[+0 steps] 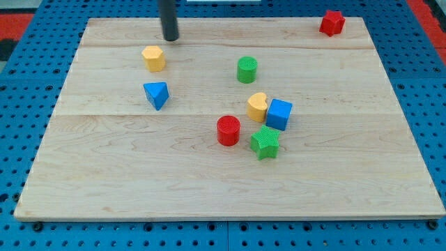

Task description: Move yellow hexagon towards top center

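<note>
The yellow hexagon sits on the wooden board in the upper left part of the view. My tip is the lower end of a dark rod that comes down from the view's top edge. It stands just above and slightly right of the yellow hexagon, with a small gap between them.
A blue triangle lies just below the hexagon. A green cylinder stands near the centre. A yellow heart, blue cube, red cylinder and green star cluster below it. A red star sits at the top right corner.
</note>
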`<control>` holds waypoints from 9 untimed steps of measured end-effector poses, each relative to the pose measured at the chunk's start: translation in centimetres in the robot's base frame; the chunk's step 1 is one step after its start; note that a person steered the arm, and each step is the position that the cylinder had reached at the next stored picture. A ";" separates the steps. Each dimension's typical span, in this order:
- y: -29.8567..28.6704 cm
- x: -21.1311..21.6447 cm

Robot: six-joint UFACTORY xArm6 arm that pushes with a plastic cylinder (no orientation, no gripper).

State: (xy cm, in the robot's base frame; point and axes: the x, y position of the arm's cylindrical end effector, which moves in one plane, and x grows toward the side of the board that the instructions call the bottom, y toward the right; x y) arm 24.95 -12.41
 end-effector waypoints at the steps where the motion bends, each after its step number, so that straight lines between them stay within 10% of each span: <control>1: -1.8 2.9; 5: -5.9 12.1; 9: 4.0 10.2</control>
State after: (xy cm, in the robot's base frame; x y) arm 35.17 -8.46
